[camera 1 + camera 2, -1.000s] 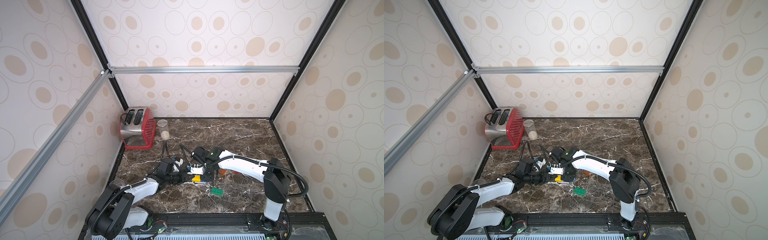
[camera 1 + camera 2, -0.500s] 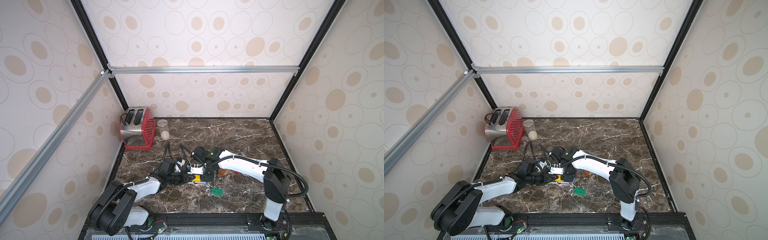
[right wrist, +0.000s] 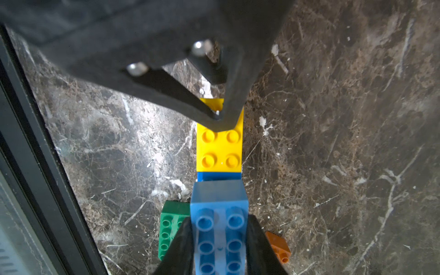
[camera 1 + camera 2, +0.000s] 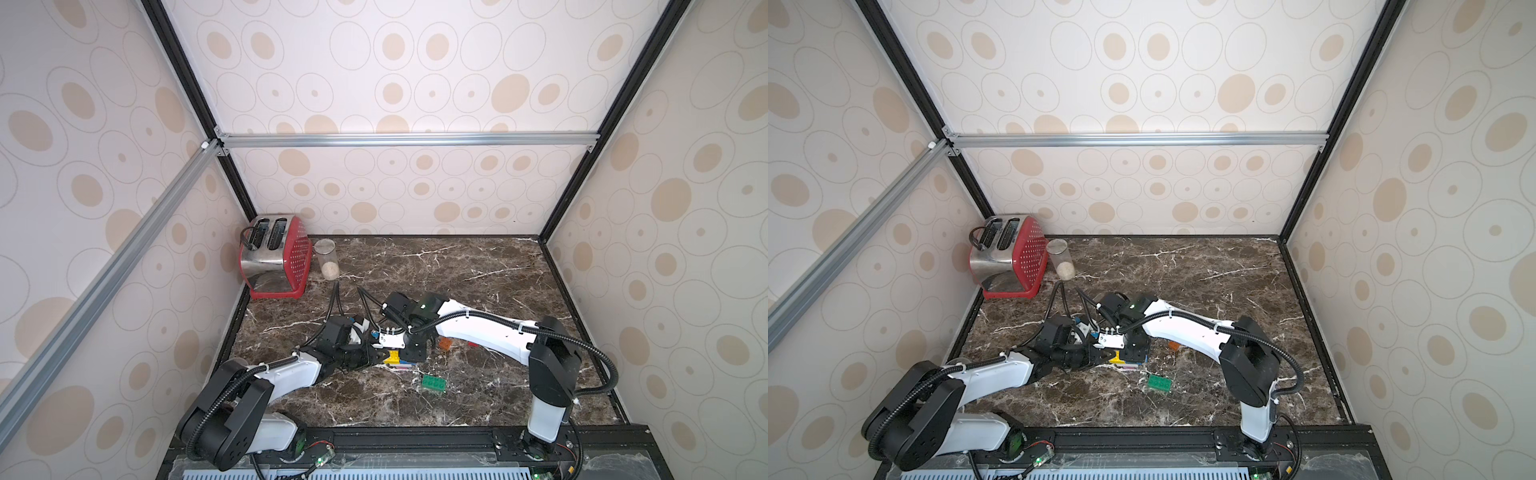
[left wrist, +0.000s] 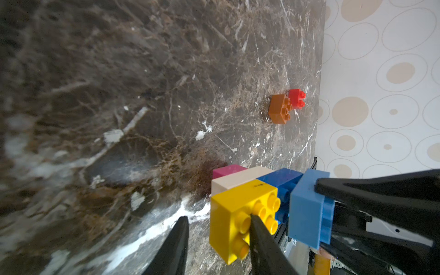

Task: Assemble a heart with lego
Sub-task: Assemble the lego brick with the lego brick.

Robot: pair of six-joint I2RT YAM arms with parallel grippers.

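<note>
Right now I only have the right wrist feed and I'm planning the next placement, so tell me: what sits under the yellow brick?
Observer: A white brick lies directly under the yellow brick, in the left wrist view.
Operator: Anything below the white one?
Observer: A pink brick, at the bottom.
Operator: Any loose pieces I'm missing?
Observer: A red brick on the table, just past the orange brick.

Toaster: red and steel, two slots, at the far left corner of the counter.
Jar: clear glass, pale grains inside, just beside the toaster.
Counter: dark brown marble, white veins.
Walls: cream with beige ovals.
</note>
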